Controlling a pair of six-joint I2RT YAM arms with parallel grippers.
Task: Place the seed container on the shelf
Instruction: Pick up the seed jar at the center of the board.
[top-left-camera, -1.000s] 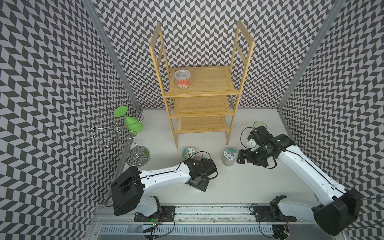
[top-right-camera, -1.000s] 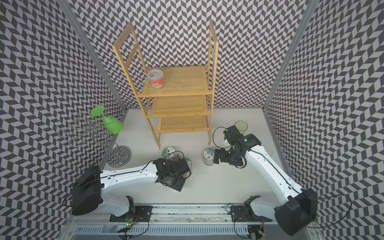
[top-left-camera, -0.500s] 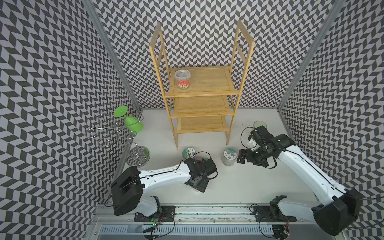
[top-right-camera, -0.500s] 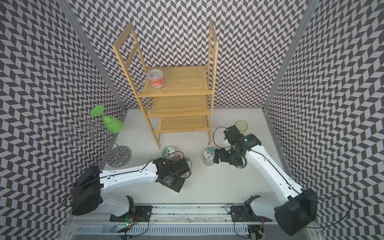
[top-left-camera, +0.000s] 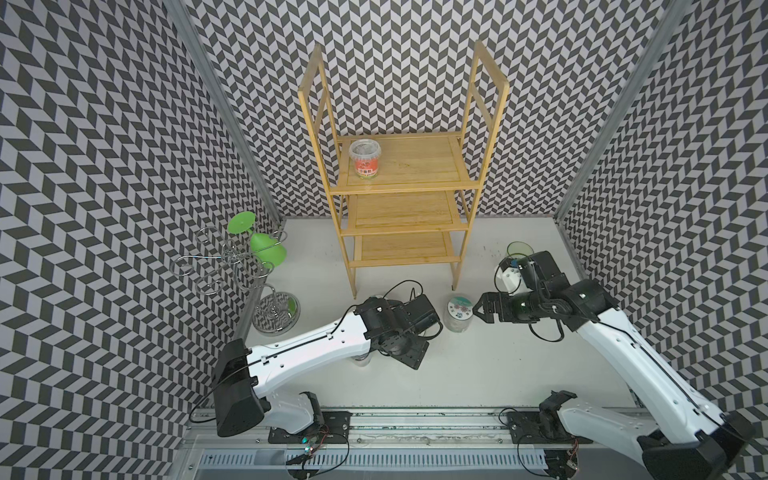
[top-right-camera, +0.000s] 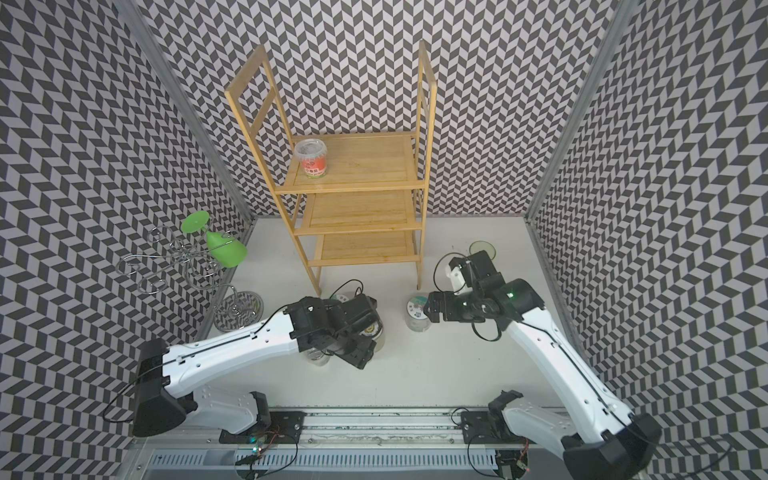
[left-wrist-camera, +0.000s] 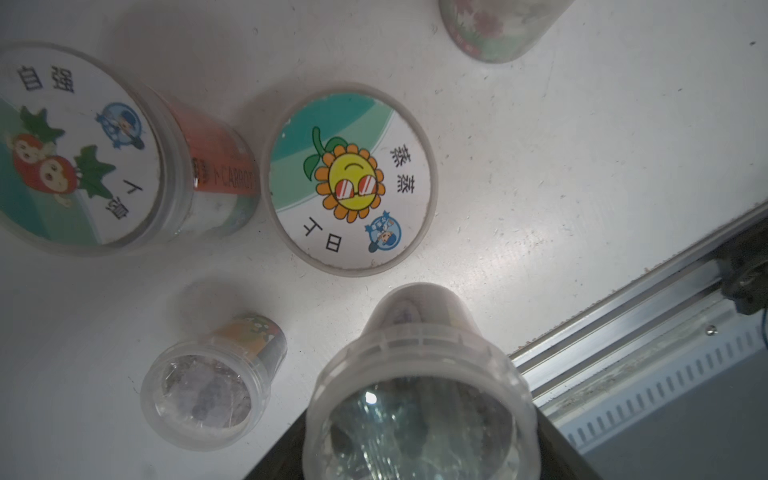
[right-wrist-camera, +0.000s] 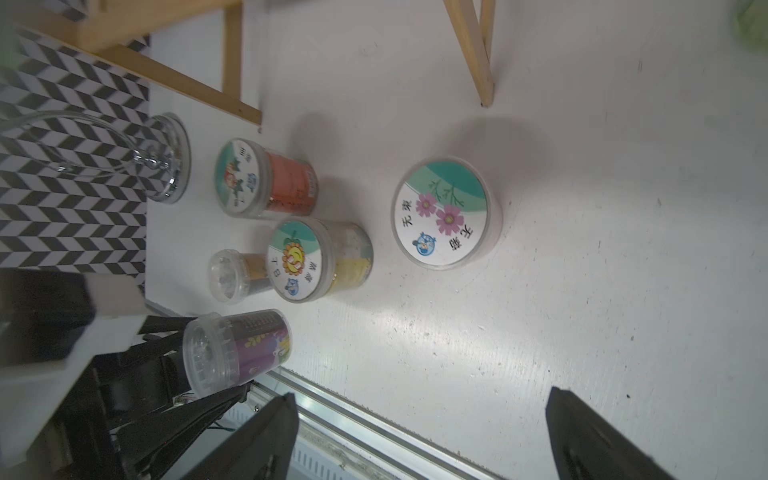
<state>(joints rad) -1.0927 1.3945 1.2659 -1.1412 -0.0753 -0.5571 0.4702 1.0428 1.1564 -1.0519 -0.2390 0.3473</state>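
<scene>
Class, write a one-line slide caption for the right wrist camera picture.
Left gripper holds a purple-labelled jar while four more jars stand on the white table near the shelf.

Black-and-white chevron walls (top-left-camera: 104, 166) enclose the left, top and right of the frame; a white surface (top-left-camera: 478, 365) fills the lower centre.

Bright, even overhead light in both top views, walls (top-left-camera: 83, 166) bowed at edges; wrist views softer, glare on the table (right-wrist-camera: 415, 328), nearest jar (left-wrist-camera: 419, 395) perhaps blurred.
</scene>
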